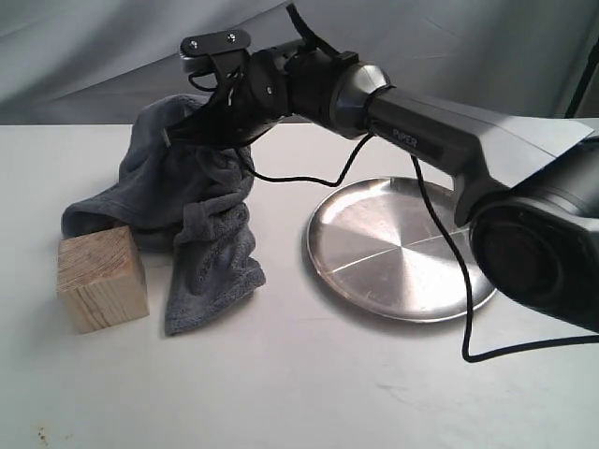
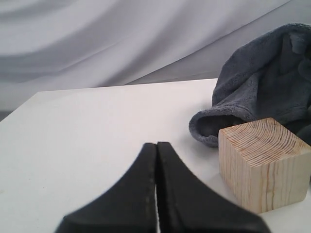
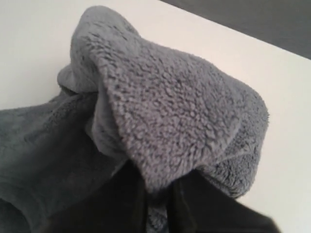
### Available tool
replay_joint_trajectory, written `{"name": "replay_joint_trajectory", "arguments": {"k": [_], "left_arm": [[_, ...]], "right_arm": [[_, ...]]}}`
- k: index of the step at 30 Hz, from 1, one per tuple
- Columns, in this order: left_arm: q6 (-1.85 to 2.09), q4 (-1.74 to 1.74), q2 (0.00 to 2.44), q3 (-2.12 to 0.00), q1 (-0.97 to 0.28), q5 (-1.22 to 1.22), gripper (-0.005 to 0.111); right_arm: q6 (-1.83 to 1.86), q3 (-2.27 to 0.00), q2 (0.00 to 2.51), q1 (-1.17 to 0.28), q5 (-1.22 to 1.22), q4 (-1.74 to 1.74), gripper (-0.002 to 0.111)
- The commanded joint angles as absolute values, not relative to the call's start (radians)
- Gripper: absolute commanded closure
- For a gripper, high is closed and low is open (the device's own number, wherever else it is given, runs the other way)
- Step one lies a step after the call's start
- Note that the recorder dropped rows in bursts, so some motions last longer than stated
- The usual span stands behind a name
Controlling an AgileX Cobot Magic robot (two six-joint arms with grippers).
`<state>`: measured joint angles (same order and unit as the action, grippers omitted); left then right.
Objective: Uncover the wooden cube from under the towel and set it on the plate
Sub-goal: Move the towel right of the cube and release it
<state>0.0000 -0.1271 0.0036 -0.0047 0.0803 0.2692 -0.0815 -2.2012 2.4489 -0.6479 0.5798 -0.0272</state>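
Pale wood catches the eye first: the wooden cube (image 1: 101, 278) sits bare on the white table (image 1: 281, 402) at the far left of the exterior view, one face towards me, with nothing over its top. A fold of the dark grey towel (image 1: 201, 215) lies just behind it and seems to brush its back edge; I cannot tell whether they actually touch. The rest of the cloth hangs in a bunched drape from the right gripper (image 1: 208, 117), which reaches across the middle and is clamped on a pinch of plush well above the table. Its wrist view shows the pile squeezed between the dark fingers (image 3: 158, 204). Further right, well apart from the cube and with the hanging towel between them, lies the shiny metal plate (image 1: 402, 248), nothing on it. The left gripper (image 2: 156, 150) does not show in the exterior view, but its own camera has the two jaws pressed together and holding nothing, well above the table, with the cube (image 2: 265, 165) ahead of them and off their line. To my eye the left arm is the nearer one, so the pick looks like its job: jaws must part, swing towards the block, then carry it rightward past the cloth to the plate.
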Motion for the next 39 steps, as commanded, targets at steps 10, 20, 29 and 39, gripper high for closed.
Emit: {"name": "replay_joint_trajectory", "arguments": {"k": [10,20,29,39], "left_arm": [[0.0,-0.116,0.0,0.0,0.077,0.267,0.107],[0.0,-0.116,0.0,0.0,0.077,0.267,0.107],[0.0,-0.116,0.0,0.0,0.077,0.267,0.107],[0.0,-0.116,0.0,0.0,0.077,0.267,0.107]], "right_arm": [[-0.161,-2.206,2.52,-0.637,0.748,0.183,0.108],[-0.247,-2.206,2.54,-0.637,0.78,0.217,0.075],[-0.247,-2.206,2.479,-0.639,0.812,0.221,0.033],[-0.069,-2.206,2.391,-0.641,0.854,0.224,0.025]]}}
